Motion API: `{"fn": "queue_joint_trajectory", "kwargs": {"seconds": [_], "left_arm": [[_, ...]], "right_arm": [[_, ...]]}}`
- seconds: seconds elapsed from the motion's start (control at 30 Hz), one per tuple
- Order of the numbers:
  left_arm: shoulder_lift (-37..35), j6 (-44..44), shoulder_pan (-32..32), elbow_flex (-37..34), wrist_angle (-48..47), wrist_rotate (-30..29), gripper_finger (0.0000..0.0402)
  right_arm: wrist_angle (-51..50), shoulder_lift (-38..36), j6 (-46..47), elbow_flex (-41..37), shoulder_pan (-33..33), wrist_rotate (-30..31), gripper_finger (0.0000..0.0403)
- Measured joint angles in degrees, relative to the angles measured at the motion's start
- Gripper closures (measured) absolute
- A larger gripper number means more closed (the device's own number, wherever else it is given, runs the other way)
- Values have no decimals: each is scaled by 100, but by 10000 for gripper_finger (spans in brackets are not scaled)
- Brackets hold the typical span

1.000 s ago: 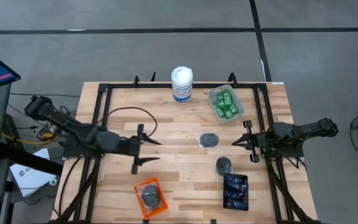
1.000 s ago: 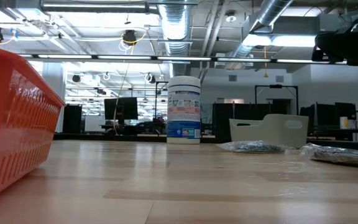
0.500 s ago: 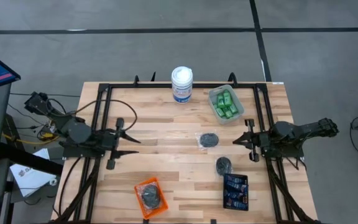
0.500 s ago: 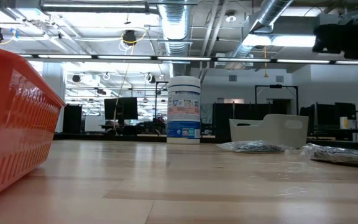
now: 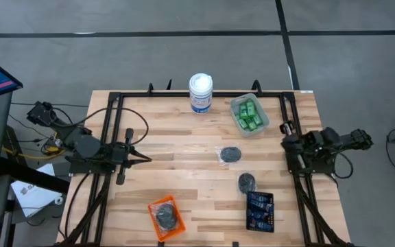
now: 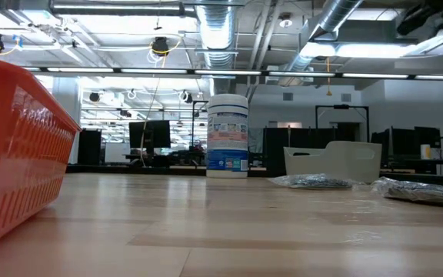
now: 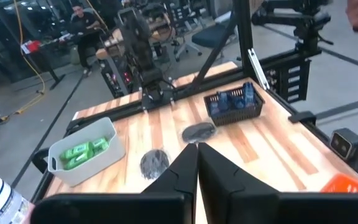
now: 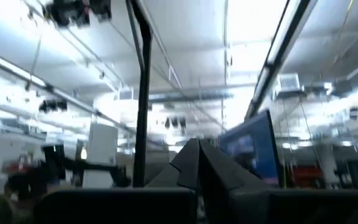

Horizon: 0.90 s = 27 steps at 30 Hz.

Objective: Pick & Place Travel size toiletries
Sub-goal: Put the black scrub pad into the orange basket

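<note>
The travel size toiletries lie on the table's right half. Green bottles fill a clear tray [image 5: 249, 115] [image 7: 86, 152]. Two grey pucks in clear wrap [image 5: 230, 154] [image 5: 246, 182] rest flat on the wood. Blue tubes stand in a black tray [image 5: 260, 210] [image 7: 234, 104]. One more puck lies in the orange tray [image 5: 164, 215]. My left gripper [image 5: 142, 159] [image 7: 197, 149] is shut and empty over the table's left part, pointing toward the items. My right gripper [image 5: 286, 129] [image 8: 197, 146] is shut and empty at the right edge, tipped upward toward the ceiling.
A tall white canister with a blue label [image 5: 200, 92] [image 6: 228, 136] stands at the far edge. A black frame rail [image 5: 115, 130] runs around the tabletop. The orange tray's wall [image 6: 14, 146] fills the low view's left side. Bare wood lies between the left gripper and the pucks.
My left gripper has drawn back toward the table's left edge and has shut with nothing between its fingers. My right gripper, shut throughout, has tipped upward and now points at the ceiling. No item has moved.
</note>
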Motion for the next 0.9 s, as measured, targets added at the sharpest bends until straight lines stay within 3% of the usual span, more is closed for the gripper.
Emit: {"fn": "queue_joint_trajectory", "kwargs": {"seconds": [0.13,0.2,0.33,0.4,0.5,0.63,0.9], "left_arm": [[-78,-151,-44,-45,-66,54,400],[-186,-191,-128,-211,-50,74,401],[-529,-339,-263,-656,115,-6,401],[-757,-425,-290,-838,225,-60,401],[-1130,-484,-295,-1061,288,-90,401],[-1559,-485,-295,-1228,402,-109,401],[-1825,-476,-295,-1412,535,-116,401]], "right_arm": [[567,0,-81,3,61,133,403],[803,0,-108,7,51,475,403],[548,4,33,133,51,1919,403],[73,5,229,282,51,2758,403],[-793,80,690,631,51,3526,403],[-2280,510,1549,1266,49,3756,403],[-4476,2350,2808,2460,47,3762,403]]}}
